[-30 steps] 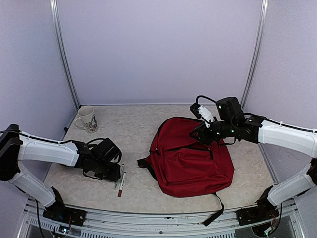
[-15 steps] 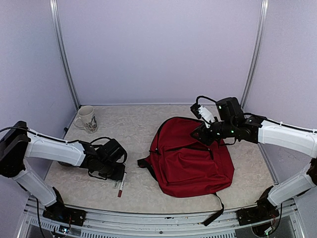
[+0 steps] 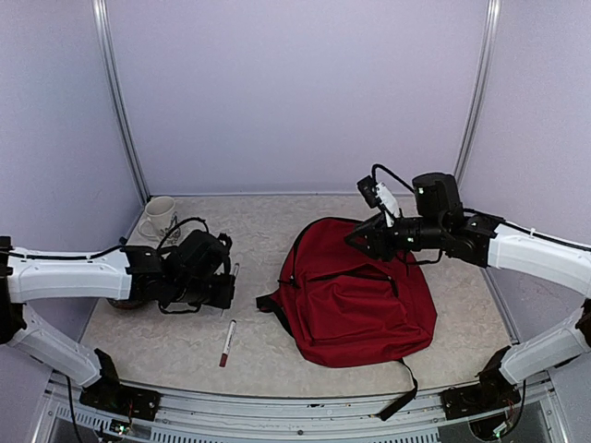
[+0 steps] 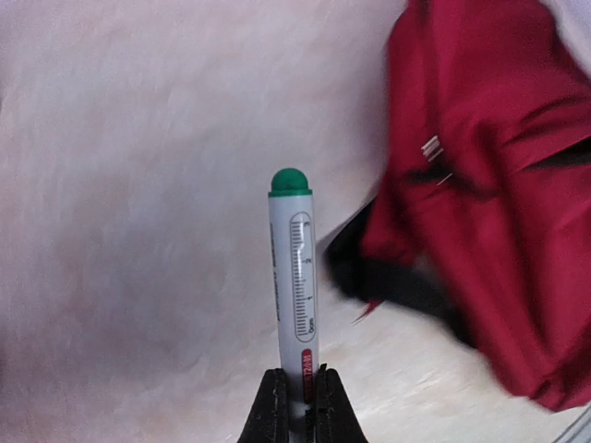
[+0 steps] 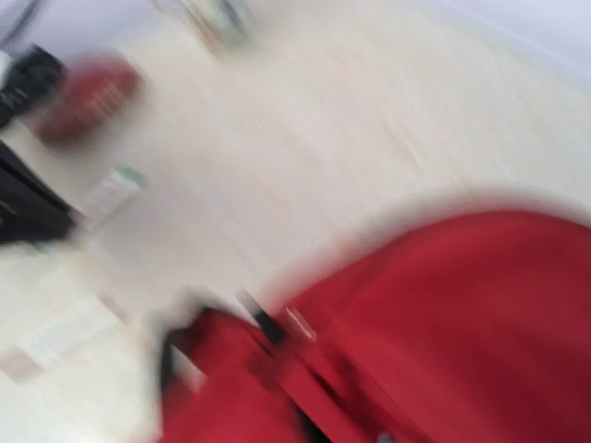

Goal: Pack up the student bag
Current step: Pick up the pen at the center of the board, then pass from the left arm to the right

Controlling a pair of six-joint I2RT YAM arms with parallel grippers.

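The dark-red student bag (image 3: 360, 300) lies flat at centre right, its top toward the back; it also shows in the left wrist view (image 4: 503, 175) and, blurred, in the right wrist view (image 5: 452, 314). My left gripper (image 3: 226, 284) hangs above the table left of the bag, shut on the end of a white marker with a green cap (image 4: 293, 268) that points toward the back; the grip is plain in the left wrist view (image 4: 296, 377). My right gripper (image 3: 358, 241) hovers at the bag's top edge. Its jaws are lost in blur.
A second marker with a red end (image 3: 226, 343) lies on the table near the front, left of the bag. A patterned mug (image 3: 159, 218) stands at the back left. A black strap (image 3: 406, 392) trails from the bag over the front edge.
My left gripper has risen from the table with the green-capped marker and moved back a little. The red-ended marker stayed put. My right gripper has shifted left and up at the bag's top.
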